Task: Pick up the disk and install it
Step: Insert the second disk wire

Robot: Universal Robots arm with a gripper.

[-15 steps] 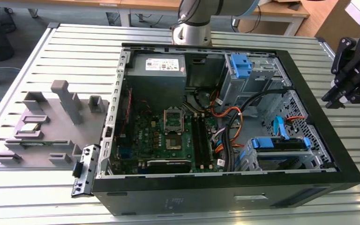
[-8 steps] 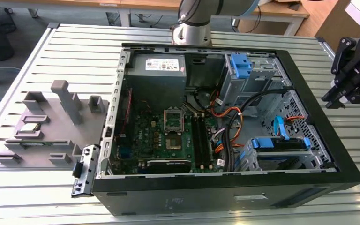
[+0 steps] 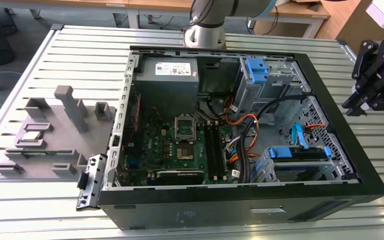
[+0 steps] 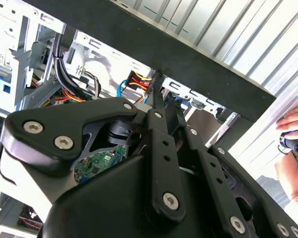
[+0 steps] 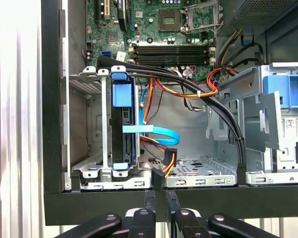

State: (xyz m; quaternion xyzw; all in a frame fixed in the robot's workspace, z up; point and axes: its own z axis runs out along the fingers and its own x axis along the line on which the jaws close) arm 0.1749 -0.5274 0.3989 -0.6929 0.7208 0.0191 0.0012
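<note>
An open computer case (image 3: 245, 212) lies on its side on a slatted metal table (image 3: 78, 47). Inside the case are a green motherboard (image 3: 178, 145), a grey power supply (image 3: 168, 75) at the far end, and a thick bundle of black cables (image 3: 272, 107) that crosses from the board toward the drive cages. Orange and blue thin cables (image 5: 159, 133) loop through the space between the two cages. A lone blue bracket (image 3: 257, 69) sits in the cage at the case's far corner. Outside the case, off its motherboard side, stands a grey fixture (image 3: 52, 125), with a black latch piece (image 3: 90, 181) leaning against the case wall. In the second wrist view a person's hand (image 4: 293, 134) rests beyond the case's rim.

The disk (image 3: 301, 154) sits in the drive cage at the case's near corner on the cable side. In the first wrist view it appears edge-on (image 5: 123, 131), a dark slab with blue caddy tabs at both ends, seated between the cage's metal rails.

The gripper (image 3: 351, 109) hangs outside the case, above its long black rim on the drive-cage side. Its fingers (image 5: 150, 201) are drawn together and hold nothing. The bay floor between the two cages is open apart from the cables.
</note>
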